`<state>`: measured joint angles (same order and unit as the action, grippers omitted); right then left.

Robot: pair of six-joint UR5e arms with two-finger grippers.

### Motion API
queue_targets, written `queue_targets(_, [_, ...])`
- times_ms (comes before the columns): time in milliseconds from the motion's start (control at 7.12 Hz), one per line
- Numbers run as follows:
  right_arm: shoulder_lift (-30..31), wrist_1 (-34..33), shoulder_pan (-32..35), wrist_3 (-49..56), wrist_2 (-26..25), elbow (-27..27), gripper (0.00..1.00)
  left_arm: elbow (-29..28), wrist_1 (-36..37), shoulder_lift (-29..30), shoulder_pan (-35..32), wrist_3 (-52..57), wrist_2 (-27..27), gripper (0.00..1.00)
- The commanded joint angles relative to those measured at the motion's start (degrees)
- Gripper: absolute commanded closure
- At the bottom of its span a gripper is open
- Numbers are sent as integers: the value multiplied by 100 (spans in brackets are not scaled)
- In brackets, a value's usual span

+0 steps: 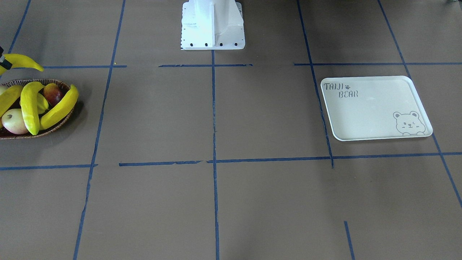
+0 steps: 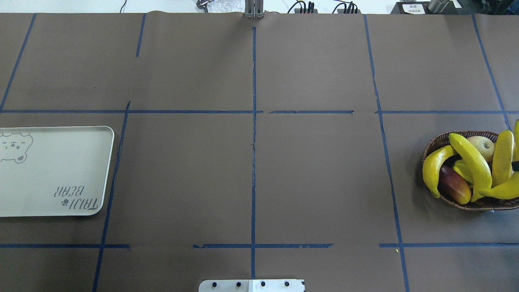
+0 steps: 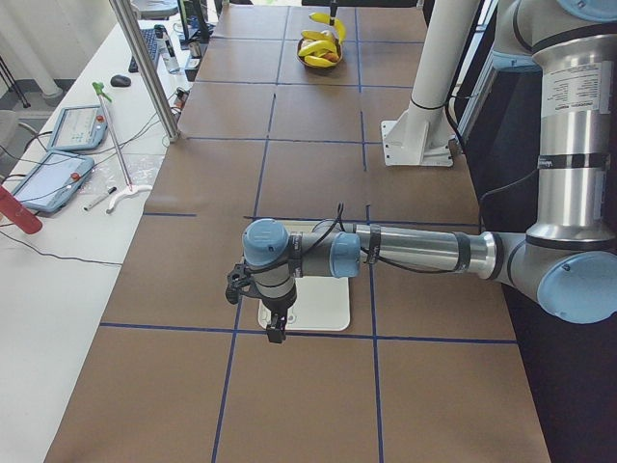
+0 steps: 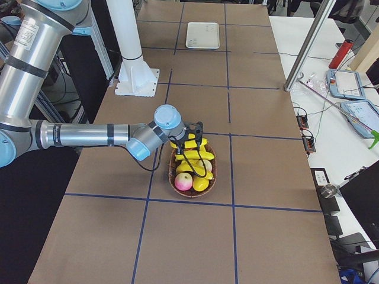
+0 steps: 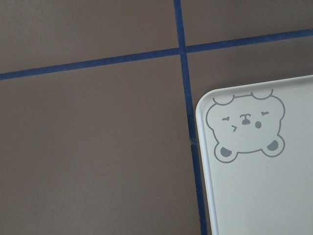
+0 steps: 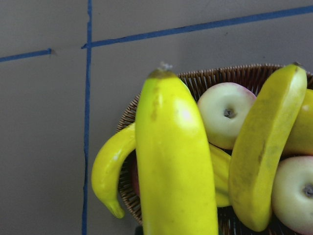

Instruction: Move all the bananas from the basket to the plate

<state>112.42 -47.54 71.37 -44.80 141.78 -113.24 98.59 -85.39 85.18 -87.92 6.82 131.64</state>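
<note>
- 4 bananas are counted — 1 banana is clamped in the right gripper above the basket, 3 are seen inside it.
- 1 plate is sited well apart, near the left gripper — its claw state cannot be told.

In the front-facing view the basket runs off the left edge. Of the right gripper I get only a black sliver of finger there, on the banana it grips. Overhead, the basket is cut by the right edge and the plate by the left. My right wrist camera loses that banana's lower end at the bottom edge. From the side view alone I cannot tell how the left gripper stands.
</note>
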Motion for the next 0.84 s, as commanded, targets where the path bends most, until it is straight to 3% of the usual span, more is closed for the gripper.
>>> queue_targets(0, [-918,-71,-139,-11,51,13,99,142,5,34,11,-23,-33,0])
queue_targets(281, [-2165,-71,-875,-81,-184,327,98,205,-518,514,134,-50,-15,0])
queue_targets(421, [-2859,-54,-1375,-64,-604,669,95,126,-845,726,300,-67,28,0])
queue_targets(562, [-3440,-71,-1710,-90,-852,1020,96,125,-891,807,510,-128,316,0])
queue_targets(702, [-3646,-167,-1888,-99,-906,1119,96,177,-918,1016,660,-1190,893,0])
